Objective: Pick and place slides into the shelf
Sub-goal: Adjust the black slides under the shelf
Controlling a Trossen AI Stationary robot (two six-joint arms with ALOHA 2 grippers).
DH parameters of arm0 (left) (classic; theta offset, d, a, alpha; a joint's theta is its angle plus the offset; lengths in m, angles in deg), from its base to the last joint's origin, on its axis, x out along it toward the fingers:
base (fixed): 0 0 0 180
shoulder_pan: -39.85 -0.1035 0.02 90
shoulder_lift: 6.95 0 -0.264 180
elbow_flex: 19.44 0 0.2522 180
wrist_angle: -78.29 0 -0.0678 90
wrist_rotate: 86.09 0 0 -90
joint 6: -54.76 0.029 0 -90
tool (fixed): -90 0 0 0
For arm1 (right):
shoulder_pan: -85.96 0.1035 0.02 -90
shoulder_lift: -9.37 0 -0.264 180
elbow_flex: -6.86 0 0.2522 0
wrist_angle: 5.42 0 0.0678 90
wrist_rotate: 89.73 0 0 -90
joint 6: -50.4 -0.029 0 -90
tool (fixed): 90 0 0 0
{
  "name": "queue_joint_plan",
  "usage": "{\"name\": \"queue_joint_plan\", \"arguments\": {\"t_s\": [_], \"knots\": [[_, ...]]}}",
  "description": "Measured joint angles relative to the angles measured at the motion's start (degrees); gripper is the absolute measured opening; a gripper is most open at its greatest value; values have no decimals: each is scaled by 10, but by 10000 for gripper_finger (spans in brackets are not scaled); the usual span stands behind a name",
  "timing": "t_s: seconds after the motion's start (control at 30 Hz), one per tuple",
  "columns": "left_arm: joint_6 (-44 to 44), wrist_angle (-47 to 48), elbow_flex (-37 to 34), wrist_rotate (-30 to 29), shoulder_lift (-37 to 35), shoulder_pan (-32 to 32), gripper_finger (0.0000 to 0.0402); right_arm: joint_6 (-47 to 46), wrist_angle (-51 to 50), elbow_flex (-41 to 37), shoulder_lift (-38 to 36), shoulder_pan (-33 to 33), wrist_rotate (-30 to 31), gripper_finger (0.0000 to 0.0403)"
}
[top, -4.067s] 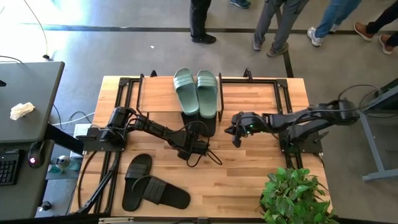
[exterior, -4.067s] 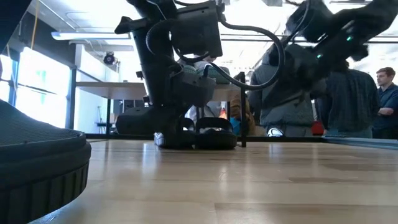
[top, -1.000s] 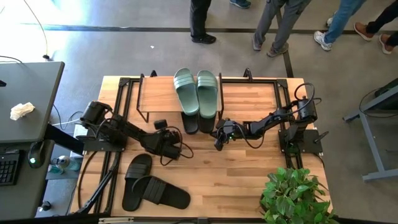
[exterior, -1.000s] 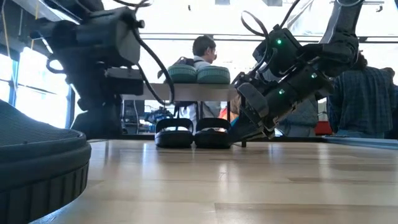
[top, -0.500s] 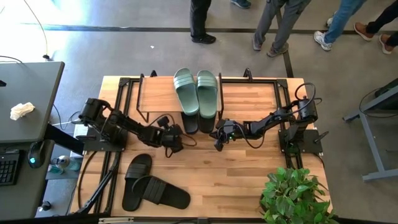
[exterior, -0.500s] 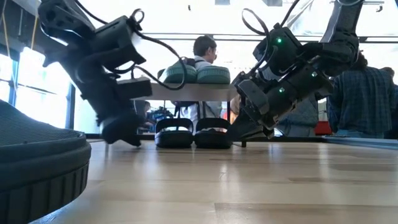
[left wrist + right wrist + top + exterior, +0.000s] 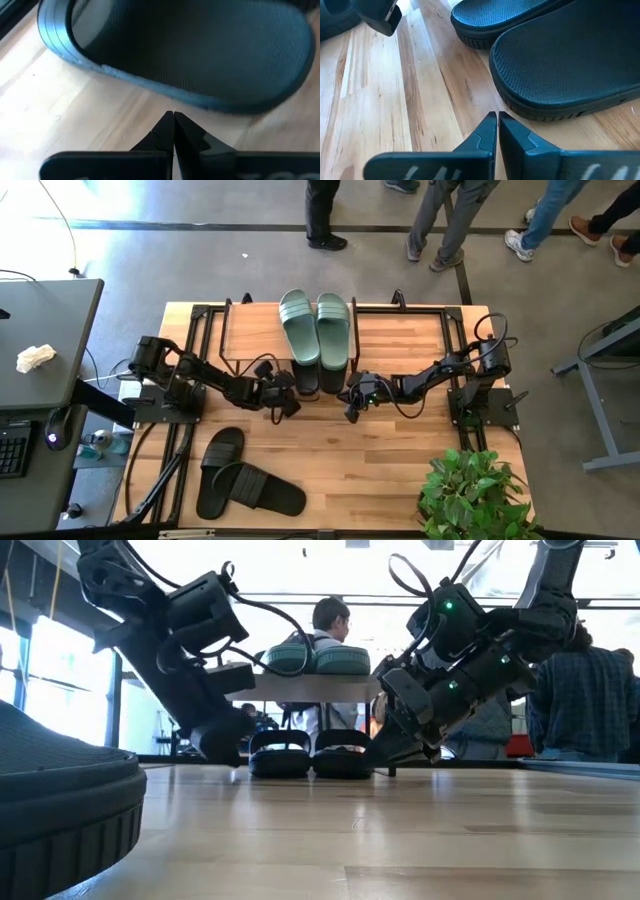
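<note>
Fingers on both grippers are pressed together with nothing between them. In the overhead picture the left gripper (image 7: 283, 402) sits low at centre-left, just beside the heel of the left black slide (image 7: 308, 377), and the right gripper (image 7: 352, 402) mirrors it at centre-right beside the other black slide (image 7: 336, 379). That black pair (image 7: 311, 755) lies heels toward the arms, toes tucked beneath the shelf (image 7: 255, 332), whose plank top carries the green pair (image 7: 315, 328) in the upper middle of the frame. A second black pair (image 7: 240, 477) lies loose at the lower left of the table (image 7: 400, 470).

My reading is that the step in hand is nudging the tucked pair fully under the plank. To do it well, keep each closed tip low and square against the middle of its heel rim, as the left wrist picture suggests for the sole (image 7: 190, 55), so the rubber slides rather than pivots. Push both shoes evenly and slowly. Watch the thin black legs and the neighbouring slide: an off-centre shove could twist one shoe across the other.
</note>
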Motion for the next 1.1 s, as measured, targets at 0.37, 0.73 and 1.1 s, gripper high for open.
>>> {"name": "queue_joint_plan", "arguments": {"t_s": [0.37, 0.73, 1.1], "knots": [[1, -47, 0, -6, 35, -19, 0, 1, 0, 0, 0, 0, 0, 9], [49, -94, 0, 3, 39, -47, 0, 5, 3, 0, 0, -8, -2, 9], [90, -102, 0, -10, 38, -55, 0, 15, 7, 0, 0, -13, -9, 9]]}}
